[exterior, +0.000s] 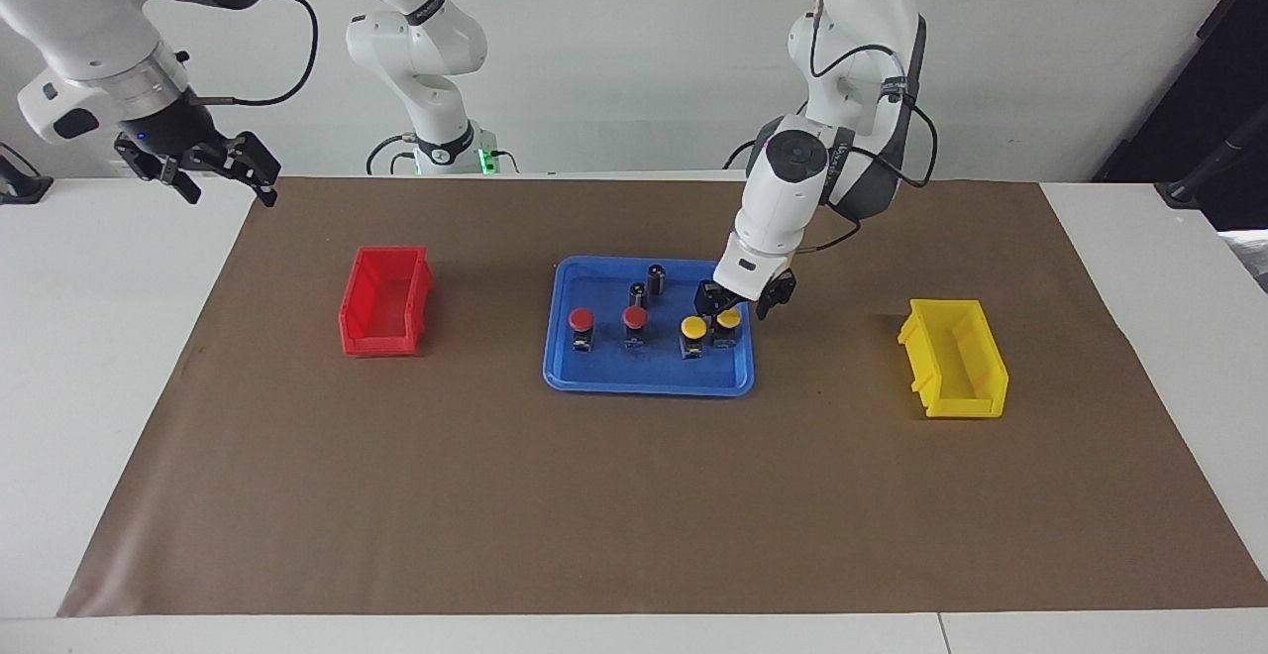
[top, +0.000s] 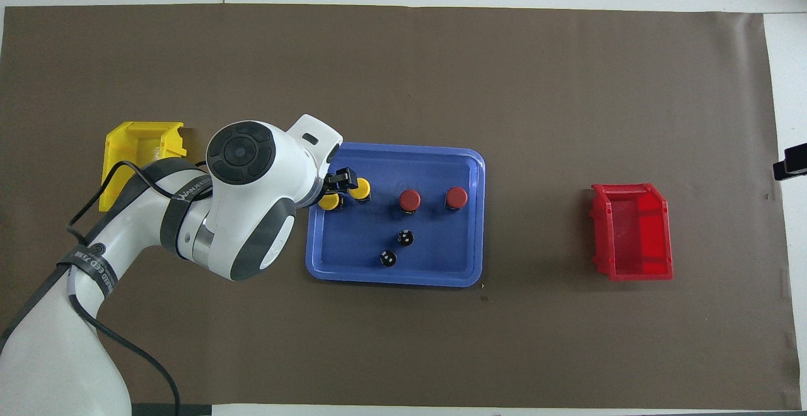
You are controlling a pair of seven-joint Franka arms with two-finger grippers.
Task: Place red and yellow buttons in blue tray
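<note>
Over tray (exterior: 649, 381): left gripper (exterior: 738, 303) fingers spread around yellow button (exterior: 728, 321), could topple it lifting; right gripper (exterior: 213, 166) waited, open.

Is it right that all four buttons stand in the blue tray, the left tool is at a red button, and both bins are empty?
Not quite. The left tool is at a yellow button, not a red one; the facing view shows it. The rest holds: all four buttons stand in the blue tray, and the red bin and yellow bin are empty.
</note>
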